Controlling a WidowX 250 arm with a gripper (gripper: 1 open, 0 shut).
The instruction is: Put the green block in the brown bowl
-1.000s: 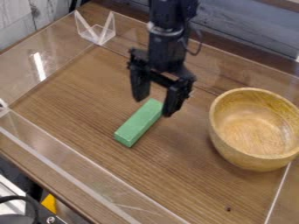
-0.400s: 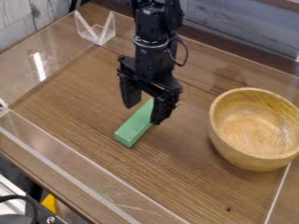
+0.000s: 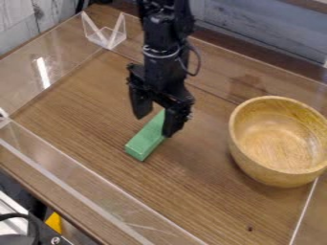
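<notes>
Clear stand [image 3: 105, 31] far left at back. Green block [image 3: 148, 138] flat on wooden table [image 3: 76, 124], upper end hidden behind gripper [image 3: 159, 113] (contact unclear). Gripper points down, fingers spread wide, nothing held, straddling block's far end. Brown bowl [image 3: 278, 140] right, well apart, rim cut by frame edge. Bare wood between; clear wall [image 3: 90, 199] along front.

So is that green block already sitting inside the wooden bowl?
No, the green block lies on the table, left of the brown bowl, which holds nothing.
</notes>
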